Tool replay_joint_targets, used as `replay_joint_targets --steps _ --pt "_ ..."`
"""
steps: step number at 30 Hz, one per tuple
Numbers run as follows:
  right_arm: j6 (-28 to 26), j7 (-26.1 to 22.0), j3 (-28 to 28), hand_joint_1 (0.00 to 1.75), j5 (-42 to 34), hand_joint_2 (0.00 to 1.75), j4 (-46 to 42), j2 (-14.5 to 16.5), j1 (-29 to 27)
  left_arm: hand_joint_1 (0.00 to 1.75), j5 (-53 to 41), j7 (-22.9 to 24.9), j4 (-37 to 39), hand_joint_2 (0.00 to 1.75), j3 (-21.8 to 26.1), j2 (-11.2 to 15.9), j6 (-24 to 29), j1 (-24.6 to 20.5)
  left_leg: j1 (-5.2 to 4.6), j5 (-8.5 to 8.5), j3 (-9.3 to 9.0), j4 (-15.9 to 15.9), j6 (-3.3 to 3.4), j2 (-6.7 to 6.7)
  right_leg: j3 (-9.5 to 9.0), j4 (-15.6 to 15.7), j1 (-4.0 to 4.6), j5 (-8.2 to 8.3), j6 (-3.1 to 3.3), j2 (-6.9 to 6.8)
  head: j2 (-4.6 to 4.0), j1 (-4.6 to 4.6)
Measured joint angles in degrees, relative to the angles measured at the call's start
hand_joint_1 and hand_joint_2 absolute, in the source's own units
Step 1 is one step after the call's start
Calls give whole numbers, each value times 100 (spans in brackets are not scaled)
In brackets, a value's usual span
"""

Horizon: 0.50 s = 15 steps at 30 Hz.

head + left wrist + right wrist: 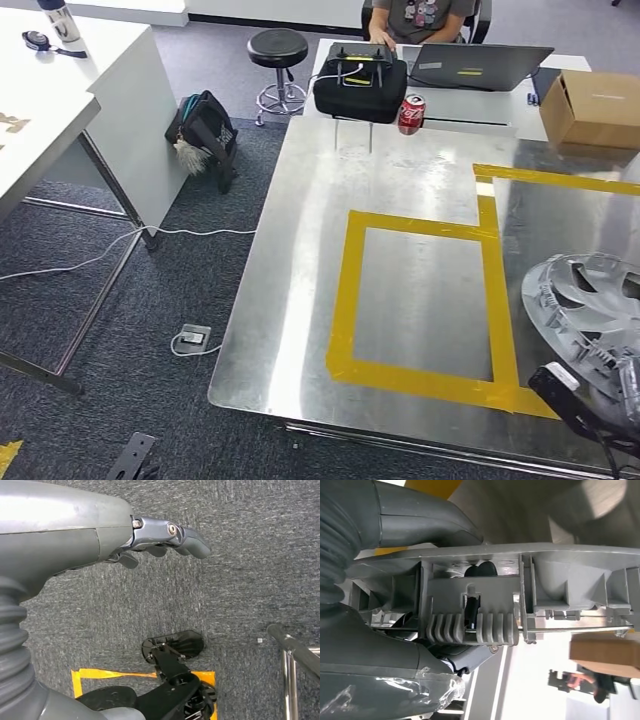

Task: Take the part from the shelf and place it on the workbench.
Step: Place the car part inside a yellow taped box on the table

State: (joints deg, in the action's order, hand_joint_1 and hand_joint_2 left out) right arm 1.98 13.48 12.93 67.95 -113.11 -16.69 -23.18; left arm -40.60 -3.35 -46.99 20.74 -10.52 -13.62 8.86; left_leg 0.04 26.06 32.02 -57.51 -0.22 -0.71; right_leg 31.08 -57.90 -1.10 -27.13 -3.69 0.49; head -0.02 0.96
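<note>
Part [585, 310], a grey wheel-cover-like piece, sits in our right hand [444, 665]; fingers are wrapped on its ribbed rim, firmly clamped as far as the wrist cam shows. It hangs over the desk [302, 300] at the right edge, just beside the yellow tape square [419, 300], w/ no clear contact yet. Left hand [166, 537] hangs over carpet, fingers apart, holding nothing. To finish well we'd lower slow, keep the part flat, aim inside the tape outline probably, and release only once it rests on the metal. Beyond: laptop [475, 65], soda can [411, 113], cardboard box [596, 108].
</note>
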Motion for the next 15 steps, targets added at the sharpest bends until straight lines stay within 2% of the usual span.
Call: replay_joint_targets --steps 6,15 --pt "2 385 -677 175 -119 175 88 -348 62 0 113 27 5 175 -91 5 23 -10 0 0 -3 0 0 1 8 2 0 0 0 0 0 0" --pt "136 623 -967 175 -281 175 200 -606 209 0 275 247 -102 175 -223 -2 21 11 -1 0 -4 0 0 2 23 3 -1 5 3 6 0 1"
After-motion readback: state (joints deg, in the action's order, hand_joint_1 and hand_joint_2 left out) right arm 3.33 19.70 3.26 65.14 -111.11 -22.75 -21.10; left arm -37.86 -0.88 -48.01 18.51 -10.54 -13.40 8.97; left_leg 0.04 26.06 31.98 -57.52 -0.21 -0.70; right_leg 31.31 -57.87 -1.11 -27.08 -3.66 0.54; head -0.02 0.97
